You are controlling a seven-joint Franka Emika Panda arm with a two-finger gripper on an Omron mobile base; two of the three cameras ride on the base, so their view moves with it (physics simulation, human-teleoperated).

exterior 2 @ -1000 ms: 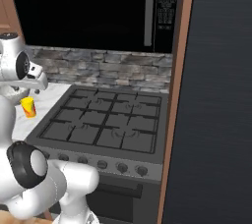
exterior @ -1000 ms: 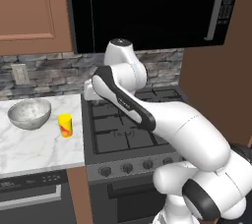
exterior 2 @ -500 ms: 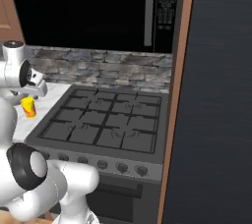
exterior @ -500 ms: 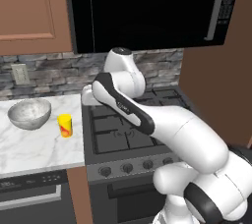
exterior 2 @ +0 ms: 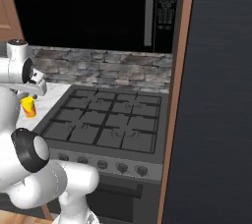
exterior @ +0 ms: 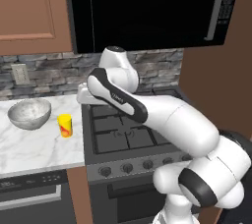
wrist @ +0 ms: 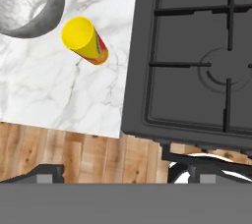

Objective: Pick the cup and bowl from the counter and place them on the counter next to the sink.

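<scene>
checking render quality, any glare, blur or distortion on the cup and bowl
Left base view: cup and bowl soft, flatly lit, no glare. Hand view: cup looks stretched and leaning from perspective, bowl cropped at the frame edge, mottled sheen.

wall: grey stone backsplash (exterior: 44,73) | floor: wood planks (wrist: 74,156) | cabinets: brown wood (exterior: 32,12)

Even, shadeless rendered light fills all three views, with no clear source. The counter (exterior: 34,142) reads bright white, the stovetop (wrist: 197,56) beside it flat dark grey without glare. The bowl (wrist: 27,2) near the stovetop shows soft mottled sheen. The microwave (exterior: 147,9) above the stovetop is plain black. Edges look slightly soft and pixelated, no lens distortion
</scene>
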